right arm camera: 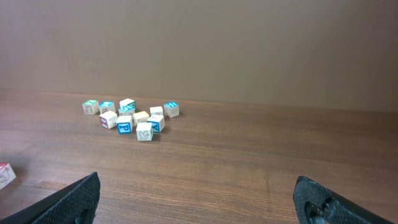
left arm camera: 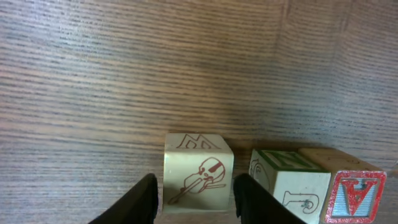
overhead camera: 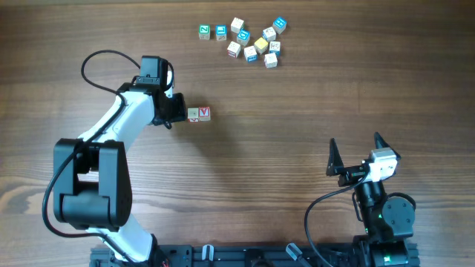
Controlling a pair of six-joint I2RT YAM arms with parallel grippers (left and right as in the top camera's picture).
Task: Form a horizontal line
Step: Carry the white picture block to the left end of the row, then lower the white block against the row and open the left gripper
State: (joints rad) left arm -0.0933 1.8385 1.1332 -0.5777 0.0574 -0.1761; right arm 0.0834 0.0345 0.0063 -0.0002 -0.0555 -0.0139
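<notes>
Left of the table's (overhead camera: 297,111) middle, the left gripper (left arm camera: 196,186) has its fingers (left arm camera: 140,202) either side of the red-drawing block (left arm camera: 199,171). The right finger looks like it's touching, and there's maybe a sliver of a gap on the left, so honestly can't tell if it's actually squeezing or just loose around it. Just to the right of that block sits the green-letter block (left arm camera: 289,183), with the red V block (left arm camera: 354,194) touching it on its right, so the three make a short left-to-right row. From overhead the gripper hides the first one.

Far side of the table has a loose cluster of blocks (overhead camera: 256,41), with two blue-and-green blocks (overhead camera: 212,32) side by side just left of it.

The right gripper (overhead camera: 356,150) hangs over the near right corner, jaws spread wide and holding nothing.
</notes>
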